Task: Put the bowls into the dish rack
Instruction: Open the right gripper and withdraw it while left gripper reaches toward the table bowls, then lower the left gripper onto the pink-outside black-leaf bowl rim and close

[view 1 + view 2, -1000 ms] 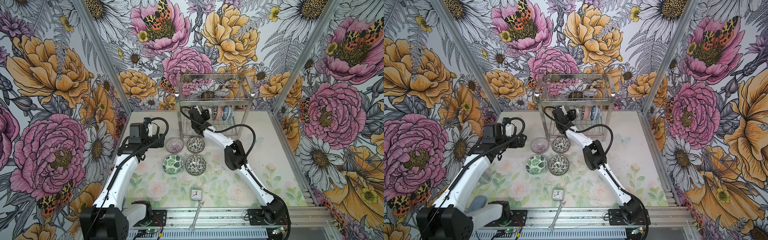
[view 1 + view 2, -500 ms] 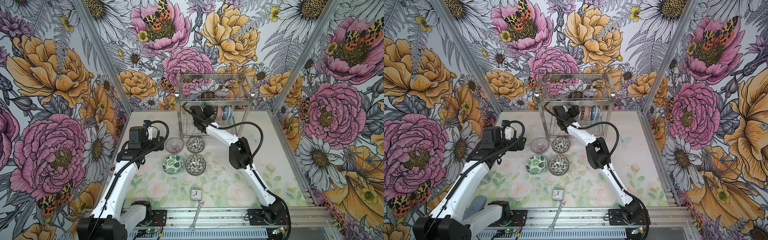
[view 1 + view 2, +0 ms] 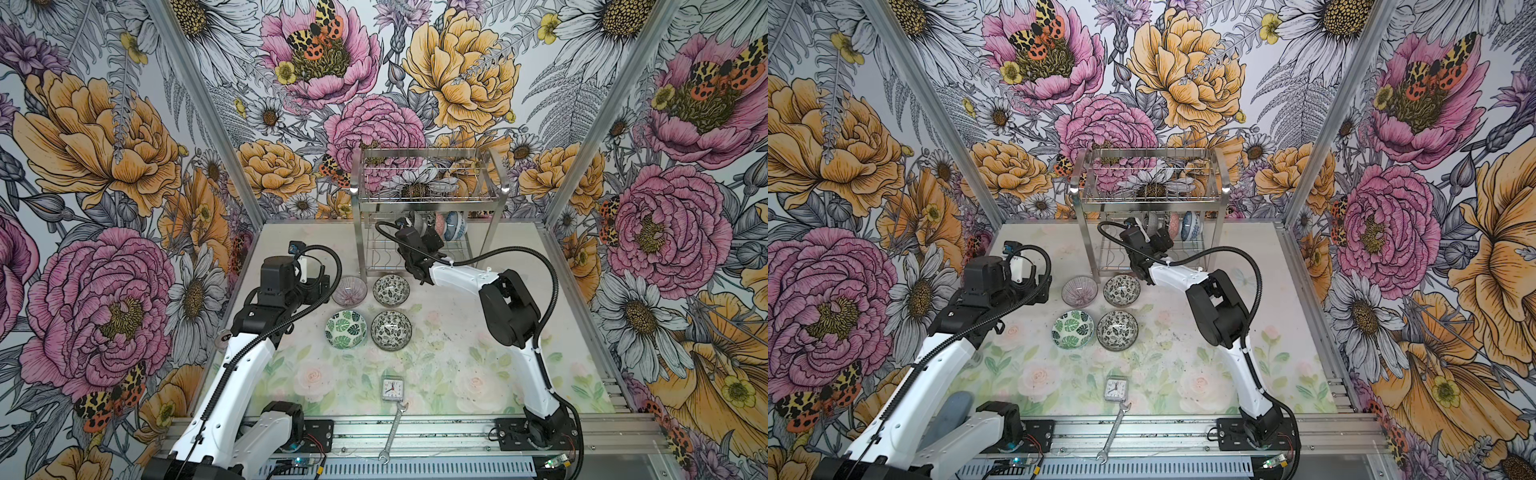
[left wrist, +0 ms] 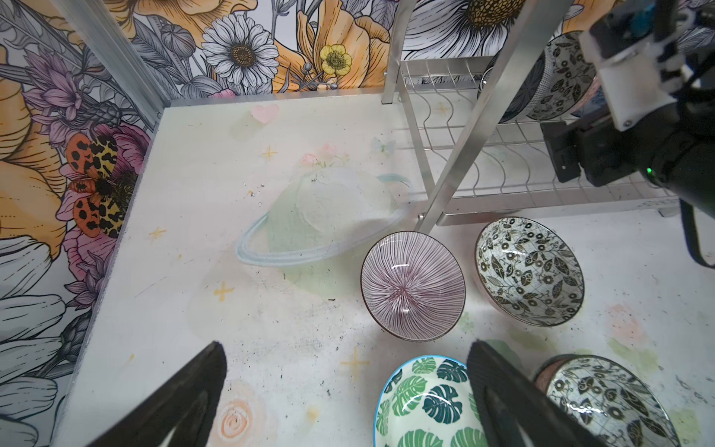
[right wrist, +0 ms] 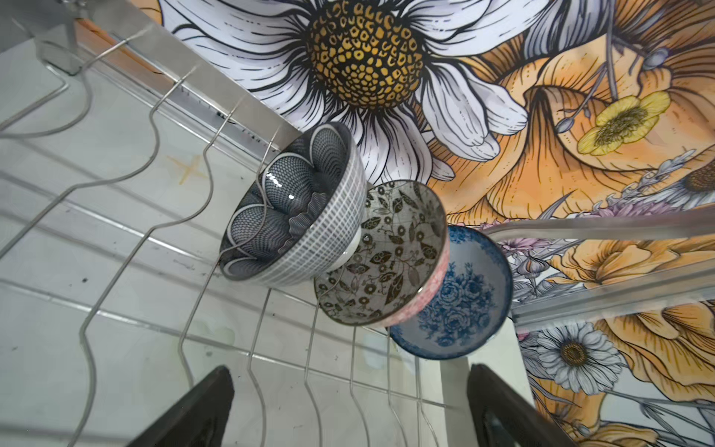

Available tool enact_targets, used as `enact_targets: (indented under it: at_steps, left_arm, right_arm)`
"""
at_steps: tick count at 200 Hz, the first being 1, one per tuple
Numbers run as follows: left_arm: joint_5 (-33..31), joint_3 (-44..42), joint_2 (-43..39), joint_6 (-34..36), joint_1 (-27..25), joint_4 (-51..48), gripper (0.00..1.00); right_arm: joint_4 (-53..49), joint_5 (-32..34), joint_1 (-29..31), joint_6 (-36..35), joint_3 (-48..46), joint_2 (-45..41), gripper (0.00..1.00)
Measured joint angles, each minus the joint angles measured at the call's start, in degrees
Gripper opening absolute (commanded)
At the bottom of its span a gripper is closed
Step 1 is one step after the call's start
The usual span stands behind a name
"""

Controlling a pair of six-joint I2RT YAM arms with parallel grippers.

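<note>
Right gripper (image 5: 350,373) has released the grey scalloped ceramic bowl (image 5: 294,216) inside the steel wire dish rack (image 3: 428,203); left gripper (image 4: 346,346) gapes empty by four patterned bowls (image 3: 390,289) before it.

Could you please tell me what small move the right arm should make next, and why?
Probably back the right gripper out of the dish rack: its jaws stand open and empty, the grey bowl stands racked on its own, and the floral bowl waits just in front.
</note>
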Motion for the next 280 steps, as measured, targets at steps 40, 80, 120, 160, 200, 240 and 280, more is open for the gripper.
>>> enact_targets:
  at_steps: [40,80,120,160,200,240,280]
  left_arm:
    - [-1.0,1.0,-0.6,-0.9,-2.5,-1.1,0.99]
    - [-5.1,1.8,-0.2,-8.4,-17.0,-1.3,0.99]
    - [-12.5,0.7,4.6,-17.0,-29.7,-0.7,0.99]
    - [-16.4,-3.5,11.0,-23.8,-34.4,0.9,0.99]
    - [-16.4,-5.4,15.9,-27.6,-35.1,3.8,0.96]
    - [-16.0,-5.4,21.6,-29.2,-35.1,5.8,0.69]
    - [-14.9,-5.4,25.2,-30.3,-35.1,7.3,0.54]
  right_arm:
    - [9.0,-2.1,1.7,-1.0,-18.2,-11.5,0.96]
    - [10.4,-7.8,4.0,-1.0,-31.2,-29.4,0.96]
    - [3.3,-17.7,2.6,5.1,-34.5,-45.0,0.97]
    - [0.0,-22.5,1.4,12.0,-36.4,-50.7,0.97]
    - [-3.4,-24.3,0.4,15.3,-38.1,-51.1,0.97]
    - [-4.0,-25.2,-0.4,16.6,-38.1,-51.1,0.97]
    - [-4.1,-25.4,-0.4,17.0,-38.1,-50.6,0.97]
